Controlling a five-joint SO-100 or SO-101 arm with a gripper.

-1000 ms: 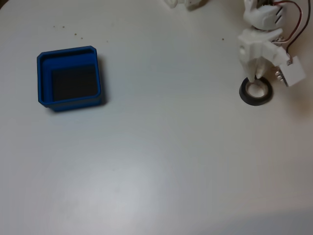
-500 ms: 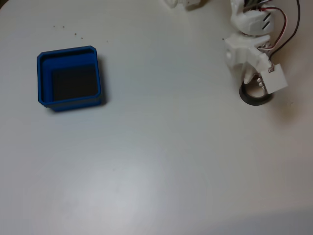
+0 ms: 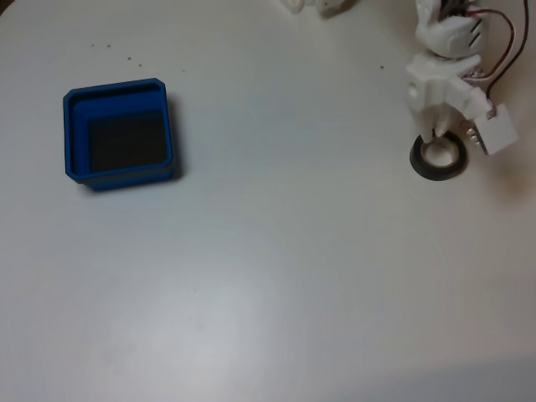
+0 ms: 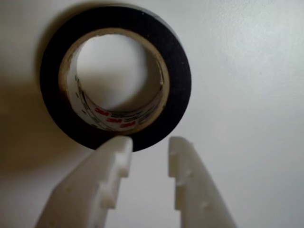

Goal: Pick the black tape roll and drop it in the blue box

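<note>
The black tape roll (image 3: pixel 438 173) lies flat on the white table at the right of the fixed view, far from the blue box (image 3: pixel 117 87) at the left. My white gripper (image 3: pixel 436 136) hangs over the roll's far rim. In the wrist view the black tape roll (image 4: pixel 176 80) shows its pale printed core, and my gripper (image 4: pixel 149 143) stands just outside its near edge. The two fingers are slightly apart with only bare table between them. The left fingertip (image 4: pixel 116 147) overlaps the roll's outer edge.
The blue box has a dark floor with nothing in it. White arm parts (image 3: pixel 318 7) sit at the top edge, and red and black wires (image 3: pixel 502 42) loop at the top right. A few dark specks (image 3: pixel 126 57) dot the table above the box.
Half a second ago the arm had swung left and covered part of the roll; it is now back to the right, over the roll's far rim. The roll has stayed in place.
</note>
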